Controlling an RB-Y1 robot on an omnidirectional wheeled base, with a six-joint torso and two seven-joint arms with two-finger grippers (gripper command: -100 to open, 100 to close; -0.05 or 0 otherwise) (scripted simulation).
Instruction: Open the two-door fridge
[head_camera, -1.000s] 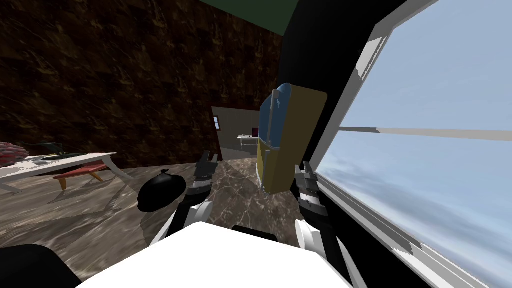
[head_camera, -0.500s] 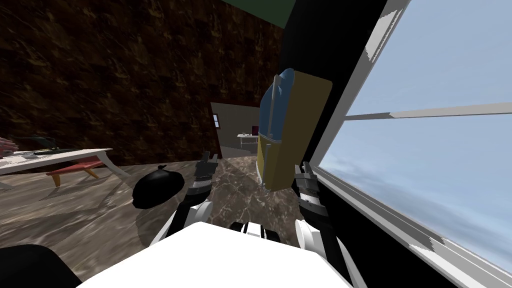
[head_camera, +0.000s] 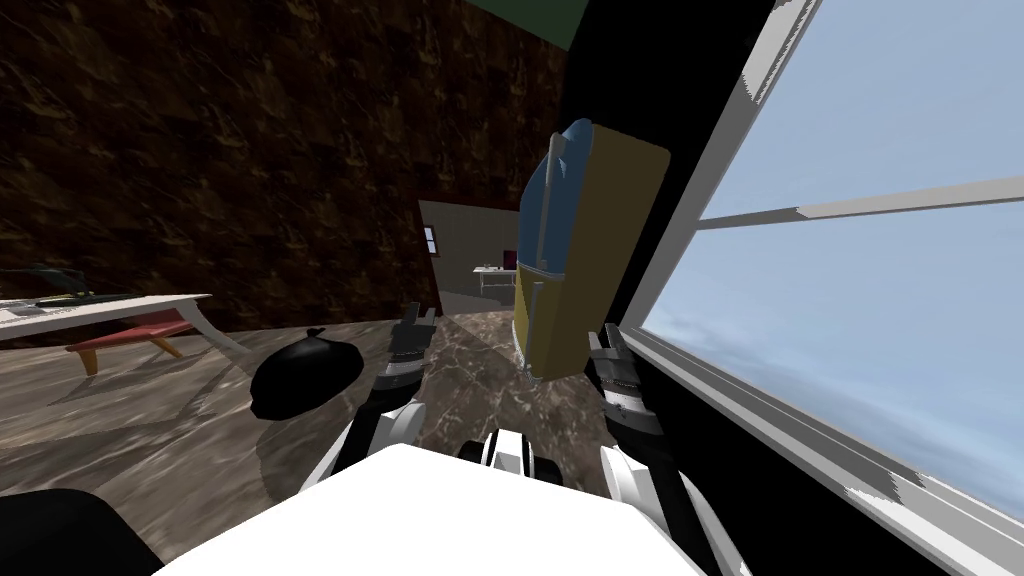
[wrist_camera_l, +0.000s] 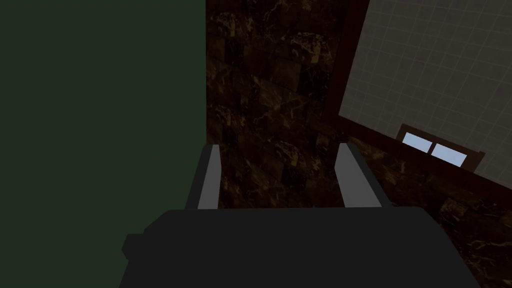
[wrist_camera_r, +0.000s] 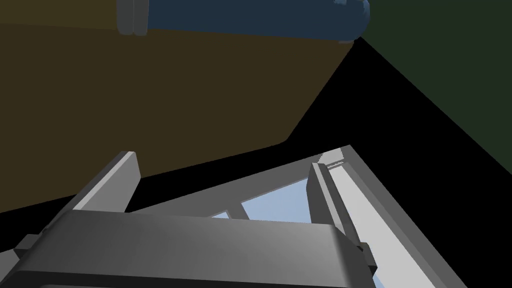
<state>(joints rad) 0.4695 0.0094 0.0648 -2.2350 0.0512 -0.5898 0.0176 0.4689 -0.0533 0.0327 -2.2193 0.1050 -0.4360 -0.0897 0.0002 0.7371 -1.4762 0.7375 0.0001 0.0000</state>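
The yellow fridge (head_camera: 585, 270), blue upper door shut, stands ahead against the big window (head_camera: 860, 300). My right pincer (head_camera: 607, 336) hangs released near its lower side, apart from it. My left pincer (head_camera: 418, 315) is spread too. A black sack (head_camera: 305, 375) lies left on the floor, with a white table (head_camera: 120, 308) beyond.

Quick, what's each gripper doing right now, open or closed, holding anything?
Left gripper: jaws open, empty.
Right gripper: jaws open, empty, near the fridge.
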